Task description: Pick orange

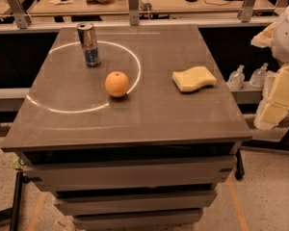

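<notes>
"On the table [149,114], where is the orange [117,83]?"

"Left of centre, on the right arc of the white ring [67,110], nearer the front than the upright can [88,44]. Sponge [193,78] lies well apart to its right."

"Gripper position and state?"

"Gripper [274,102] at the view's right edge, beyond the table, well apart from the orange. Spread wide open."

On the table [149,114], the can [88,44] stands far left; the orange [117,83] lies nearer, just right of it; the sponge [194,78] lies well right of the orange. The gripper [278,97] hangs beyond the table's right edge, near two bottles [236,77].
</notes>
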